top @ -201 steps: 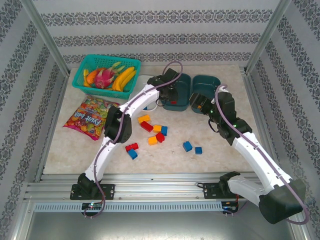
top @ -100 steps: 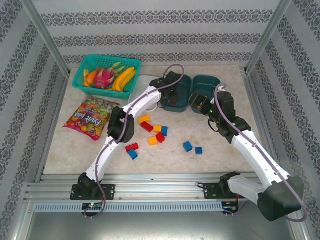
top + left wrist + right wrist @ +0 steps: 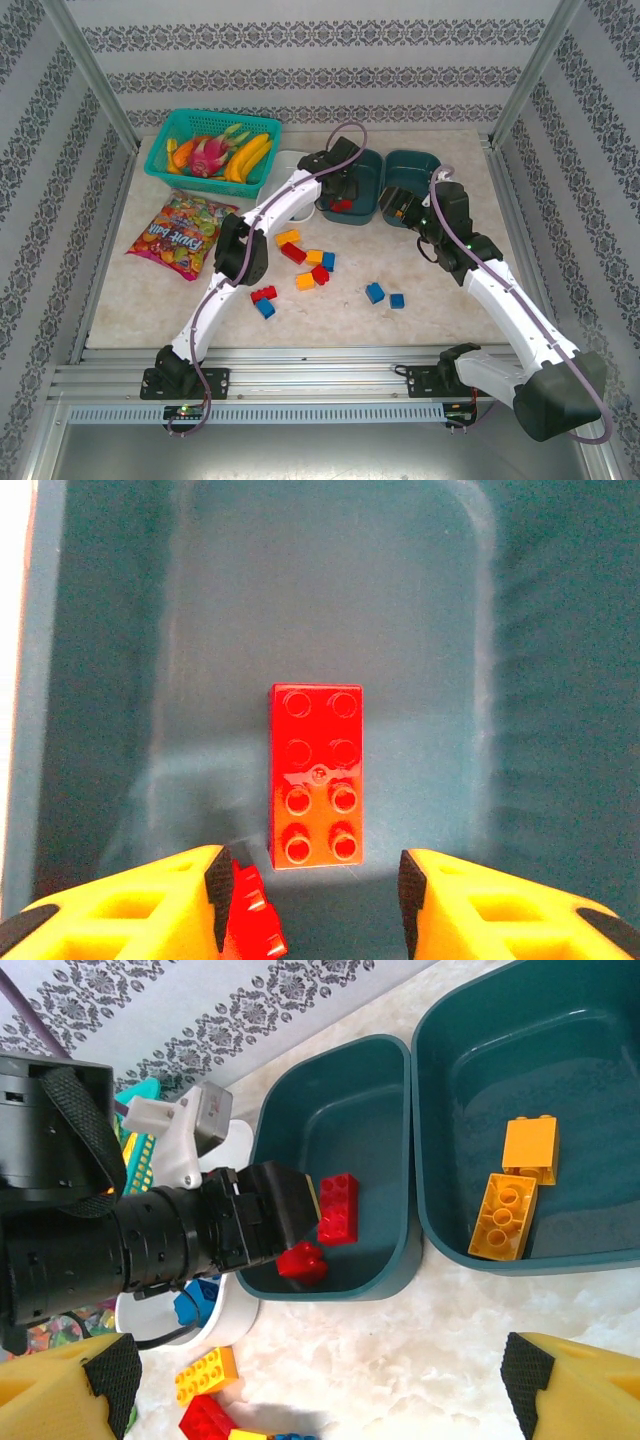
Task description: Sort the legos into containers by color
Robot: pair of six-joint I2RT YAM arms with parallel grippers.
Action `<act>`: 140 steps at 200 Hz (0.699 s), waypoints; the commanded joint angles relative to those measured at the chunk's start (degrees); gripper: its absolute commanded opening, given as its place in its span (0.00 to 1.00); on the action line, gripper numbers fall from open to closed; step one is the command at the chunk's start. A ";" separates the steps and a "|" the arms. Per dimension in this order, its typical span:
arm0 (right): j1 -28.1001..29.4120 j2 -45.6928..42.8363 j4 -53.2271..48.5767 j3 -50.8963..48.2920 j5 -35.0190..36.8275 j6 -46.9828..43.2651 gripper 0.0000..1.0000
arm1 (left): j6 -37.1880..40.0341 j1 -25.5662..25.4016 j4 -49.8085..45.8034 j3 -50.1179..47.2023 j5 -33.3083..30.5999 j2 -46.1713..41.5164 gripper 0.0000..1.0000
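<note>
The left gripper (image 3: 310, 885) hung right over the middle teal tub (image 3: 340, 1288), fingers parted well wider than a brick. A small red brick (image 3: 250, 915) sat against the inner face of one pad only, so it was not pinched. Whether it had landed on the tub floor or was mid-drop could not be told. A long red brick (image 3: 317, 775) lay flat inside that tub, studs up.

To finish the drop well, the brick should fall free of the pad first. Then the arm should lift straight up before swinging out, so that nothing clips the tub wall.

The right gripper (image 3: 318, 1365) hovered just to the right of the tub, jaws spread wide and holding nothing (worth minding on the way out).

The left wrist view gave the gap between pad and brick. The right wrist view gave the neighbours instead: orange bricks (image 3: 529, 1146) in the teal tub (image 3: 580, 1050) touching the middle tub's right side, and a blue brick (image 3: 190, 1305) in the white tub (image 3: 240, 1310) on its left. From above, the loose legos (image 3: 310, 265) lay on the table nearer the arm bases than the tub.
</note>
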 commanded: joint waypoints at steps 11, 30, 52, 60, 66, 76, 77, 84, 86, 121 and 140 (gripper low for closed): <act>-0.15 -0.61 -1.24 1.16 -0.81 -2.14 0.94 | -2.46 -0.73 -2.19 1.91 -2.17 -6.97 0.49; 0.33 -0.50 -2.20 1.30 -0.72 -3.33 0.94 | -2.81 -0.71 -3.67 1.36 -3.50 -9.54 0.50; 2.23 0.41 -4.57 2.49 -0.49 -6.04 0.93 | -4.12 -0.61 -7.01 0.96 -5.30 -12.63 0.50; 3.90 1.29 -6.20 3.74 0.09 -8.09 0.93 | -5.09 -0.31 -7.79 -0.06 -5.41 -14.23 0.51; 5.39 1.91 -7.29 4.53 0.67 -9.43 0.92 | -5.94 -0.10 -8.11 -1.41 -5.35 -15.82 0.52; 8.12 3.07 -8.88 5.65 1.65 -11.82 0.92 | -6.77 0.33 -7.59 -5.07 -4.84 -19.04 0.54; 8.38 3.18 -9.01 5.79 1.78 -12.03 0.92 | -6.87 0.34 -7.50 -5.55 -4.78 -19.39 0.54; 10.48 4.06 -9.69 6.37 2.48 -13.79 0.92 | -7.34 0.49 -6.59 -8.94 -4.60 -22.38 0.56; 11.21 4.18 -9.91 6.54 2.69 -14.23 0.92 | -7.44 0.52 -6.17 -9.95 -4.55 -23.26 0.57; 20.84 9.49 -14.40 8.95 4.77 -19.27 0.91 | -8.97 1.14 2.82 -36.00 -4.19 -43.18 0.67; 24.60 12.95 -17.39 10.12 3.78 -17.91 0.89 | -8.73 1.23 8.72 -51.88 -3.41 -55.30 0.72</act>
